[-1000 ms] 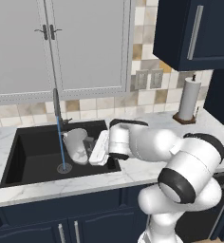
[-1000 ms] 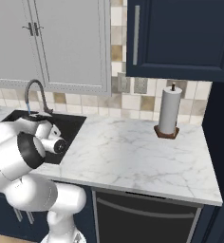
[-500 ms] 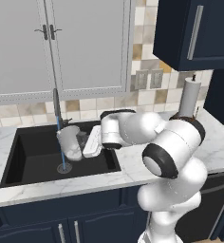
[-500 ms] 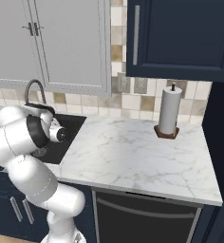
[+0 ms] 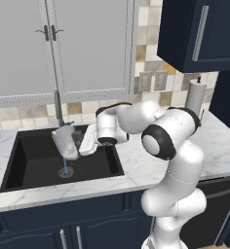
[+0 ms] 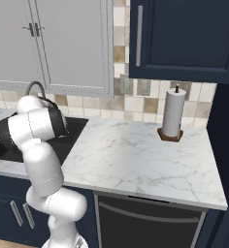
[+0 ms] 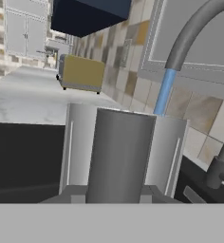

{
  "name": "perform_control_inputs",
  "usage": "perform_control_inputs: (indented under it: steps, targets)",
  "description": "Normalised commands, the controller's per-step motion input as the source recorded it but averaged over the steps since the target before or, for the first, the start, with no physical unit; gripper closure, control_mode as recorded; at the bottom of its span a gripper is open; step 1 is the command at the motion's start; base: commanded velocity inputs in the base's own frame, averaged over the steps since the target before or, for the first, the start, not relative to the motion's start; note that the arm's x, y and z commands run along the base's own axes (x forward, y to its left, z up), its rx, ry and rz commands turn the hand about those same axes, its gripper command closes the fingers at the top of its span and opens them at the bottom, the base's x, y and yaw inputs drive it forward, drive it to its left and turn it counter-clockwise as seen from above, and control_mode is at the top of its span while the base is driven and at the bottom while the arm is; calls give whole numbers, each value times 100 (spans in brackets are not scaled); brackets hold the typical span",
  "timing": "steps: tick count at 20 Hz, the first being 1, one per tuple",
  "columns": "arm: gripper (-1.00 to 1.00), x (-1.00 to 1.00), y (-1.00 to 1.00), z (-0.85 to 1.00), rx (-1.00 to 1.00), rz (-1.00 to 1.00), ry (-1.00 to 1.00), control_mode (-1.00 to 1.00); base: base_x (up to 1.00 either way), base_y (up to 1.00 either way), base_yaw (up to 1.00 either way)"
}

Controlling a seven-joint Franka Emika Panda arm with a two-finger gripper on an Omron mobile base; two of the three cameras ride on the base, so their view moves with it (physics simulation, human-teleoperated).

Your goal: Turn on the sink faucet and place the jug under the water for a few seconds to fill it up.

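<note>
The gripper [image 5: 83, 142], clenched on the jug [image 5: 66, 142], has carried it leftward under the faucet [image 5: 58, 106]; water [image 7: 164, 92] now reaches it, so filling begins.

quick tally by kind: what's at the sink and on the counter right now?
Jug: 1
Sink faucet: 1
Water stream: 1
Sink: 1
Paper-towel roll: 1
Yellow box on the far counter: 1
Total: 6
</note>
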Motion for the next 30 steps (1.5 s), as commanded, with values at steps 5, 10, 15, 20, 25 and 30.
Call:
perform_control_inputs:
  steps: [5, 10, 15, 20, 25, 30]
  targets:
    - [100, 32, 25, -6, 0, 0, 5, -100, 0, 0, 0]
    - [100, 40, 24, -6, 0, 0, 6, -100, 0, 0, 0]
    - [100, 24, 17, 0, 0, 0, 3, -100, 0, 0, 0]
    - [100, -6, -22, -5, 7, 2, -5, -100, 0, 0, 0]
    - [100, 0, -9, -1, 4, 1, -1, -100, 0, 0, 0]
    - [100, 0, 0, 0, 0, 0, 0, -100, 0, 0, 0]
